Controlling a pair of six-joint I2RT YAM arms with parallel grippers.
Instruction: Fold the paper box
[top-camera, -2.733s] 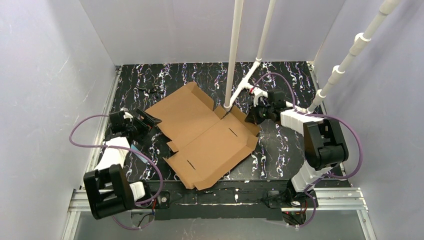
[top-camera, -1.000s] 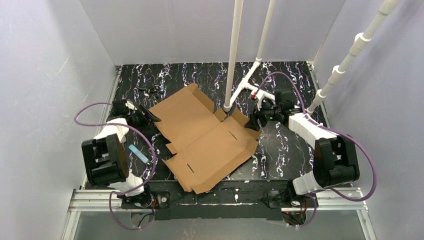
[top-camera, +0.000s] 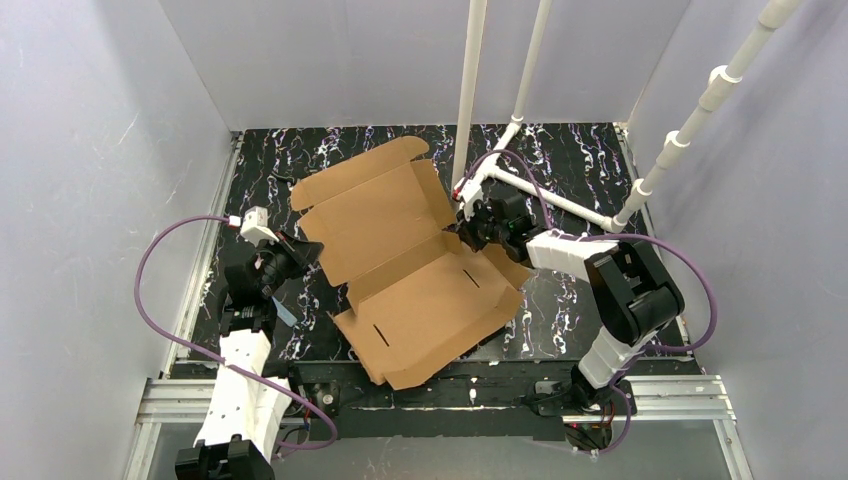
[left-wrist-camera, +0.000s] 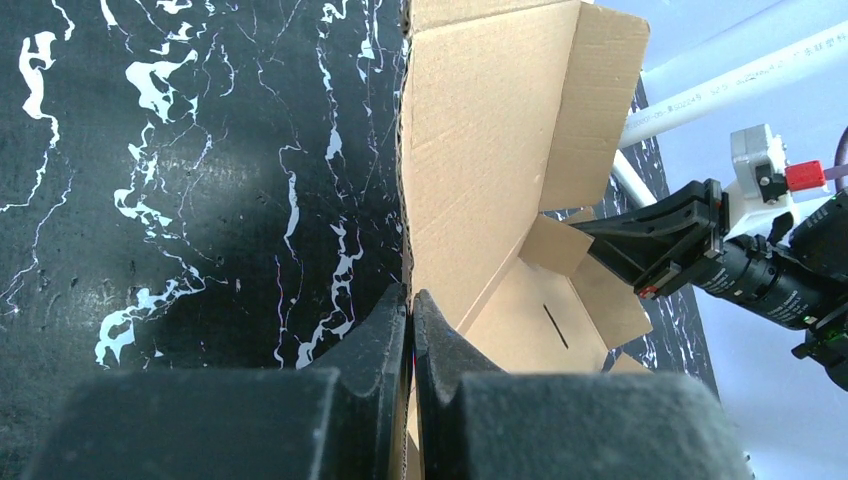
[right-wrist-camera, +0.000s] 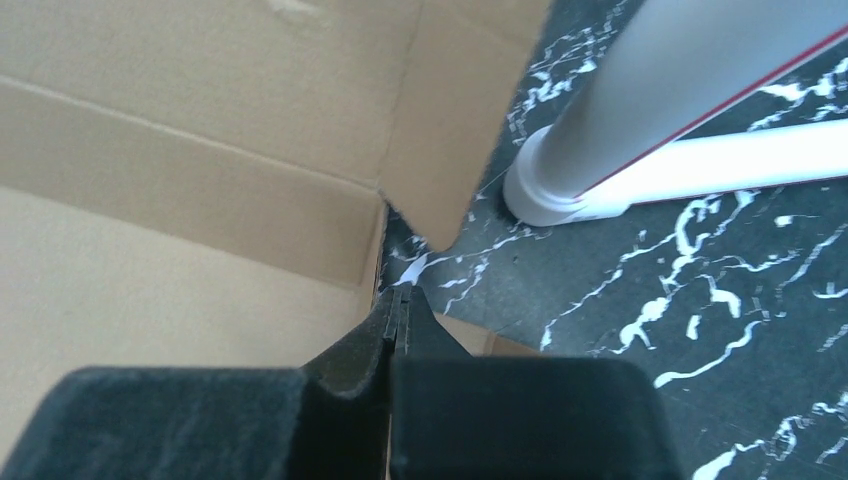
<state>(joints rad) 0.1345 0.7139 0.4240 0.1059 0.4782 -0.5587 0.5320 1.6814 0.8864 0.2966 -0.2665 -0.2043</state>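
The paper box (top-camera: 420, 290) is a brown die-cut cardboard sheet lying open in the middle of the black marbled table (top-camera: 560, 300). Its far panel and end flap (top-camera: 365, 170) stand tilted up. My left gripper (top-camera: 297, 250) is shut on the box's left side edge. In the left wrist view the cardboard edge (left-wrist-camera: 405, 180) runs straight up out of the closed left gripper (left-wrist-camera: 410, 297). My right gripper (top-camera: 468, 232) is shut on the box's right side, by a corner tab. The right wrist view shows that right gripper (right-wrist-camera: 398, 296) pinching a cardboard edge beside the inner panel (right-wrist-camera: 180, 150).
A white pipe upright (top-camera: 467, 110) stands just behind the box, its foot (right-wrist-camera: 550, 195) close to my right fingers. A horizontal pipe (top-camera: 560, 203) lies on the table at back right. Small dark bits (top-camera: 300, 181) lie at back left, and a blue strip (top-camera: 283, 312) under my left arm.
Both grippers have closed on the box's side edges. The far panel has lifted from flat to tilted up. The right arm has swung inward toward the box, and the left gripper has risen.
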